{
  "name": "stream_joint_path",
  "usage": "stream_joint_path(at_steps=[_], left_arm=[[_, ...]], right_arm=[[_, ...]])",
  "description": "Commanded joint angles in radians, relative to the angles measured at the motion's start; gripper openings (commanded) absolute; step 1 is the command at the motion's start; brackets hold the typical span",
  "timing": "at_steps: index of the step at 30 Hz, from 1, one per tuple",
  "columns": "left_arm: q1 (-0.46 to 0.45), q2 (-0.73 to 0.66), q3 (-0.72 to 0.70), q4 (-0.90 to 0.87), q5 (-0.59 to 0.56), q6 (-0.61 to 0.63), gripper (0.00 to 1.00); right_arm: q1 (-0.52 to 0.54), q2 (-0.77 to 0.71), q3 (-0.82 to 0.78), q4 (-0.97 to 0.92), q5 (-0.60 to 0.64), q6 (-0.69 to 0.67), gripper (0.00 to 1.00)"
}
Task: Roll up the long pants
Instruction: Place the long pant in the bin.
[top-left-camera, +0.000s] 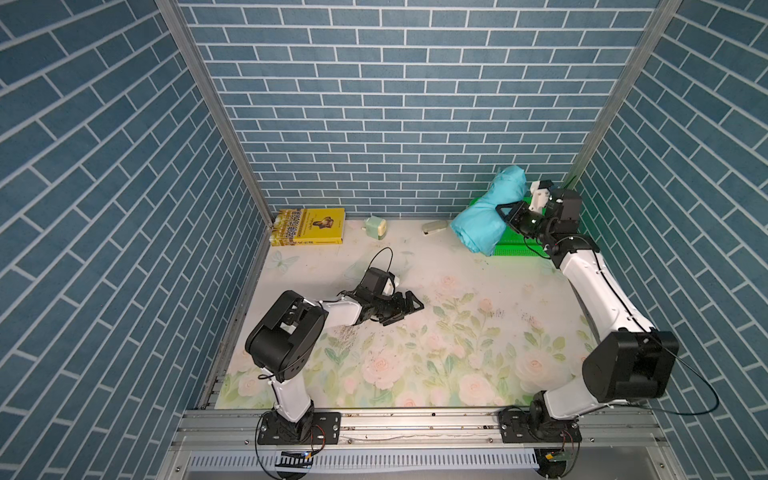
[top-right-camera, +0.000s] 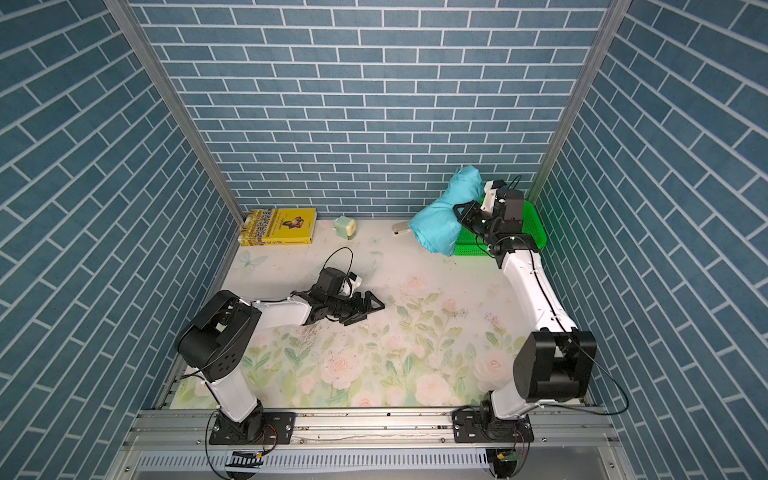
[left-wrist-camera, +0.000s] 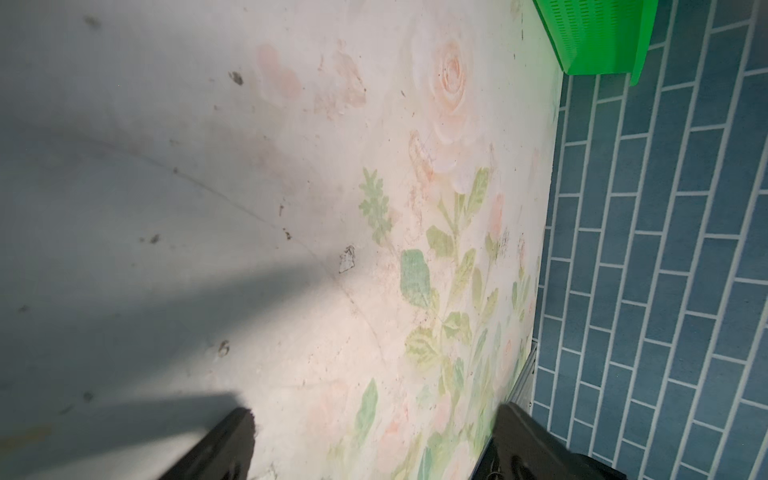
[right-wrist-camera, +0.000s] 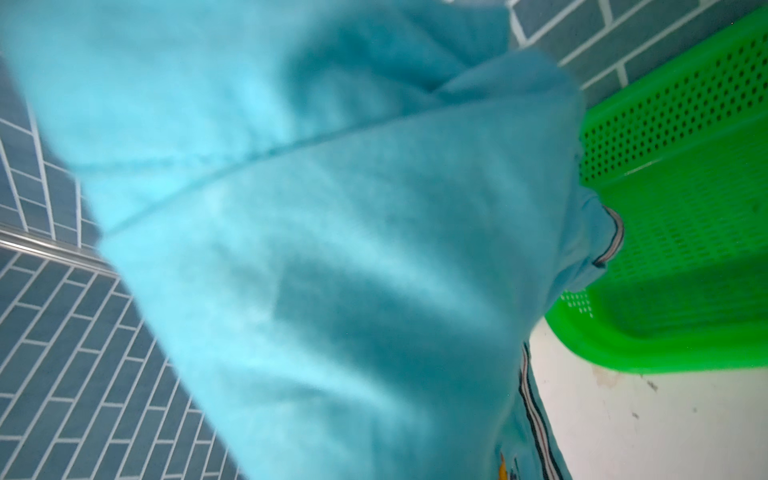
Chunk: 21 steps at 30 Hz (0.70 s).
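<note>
1. long pants (top-left-camera: 484, 218) = teal rolled bundle at far rt corner, lifted, partly over the green basket (top-left-camera: 513, 246) rim that faces table centre; striped waistband (right-wrist-camera: 534, 411) peeks out at one end in rt wrist view
2. right gripper (top-left-camera: 508, 212) pinching the bundle approx mid-length, cloth dents there; its fingers are hidden in the wrist view
3. left gripper (left-wrist-camera: 374, 446) jaws spread wide, nothing btwn them, low over the table (left-wrist-camera: 208, 166), well apart from the pants
4. handling, my guess: light, soft, squashy, not fragile; roll can unwind if i hold only the outer layer
5. i'd grip across the whole roll at mid-length, thru all layers, loose edge trapped; roll looks done, prob only the drop into basket left
</note>
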Motion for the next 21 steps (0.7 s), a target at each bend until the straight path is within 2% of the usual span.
stream_joint_path(at_steps=[1,12,21], left_arm=[[0.001,-0.011,-0.017,-0.024,0.002,0.028,0.95],[0.002,0.016,-0.040,-0.008,0.018,0.036,0.95],[-0.009,0.080,-0.052,0.032,0.039,0.035,0.95]], right_arm=[[-0.039,0.088,0.102,0.087,-0.022,0.050,0.00],[-0.107,0.401,0.360,0.200,0.000,0.127,0.00],[-0.096,0.545,0.445,0.257,0.092,0.121,0.00]])
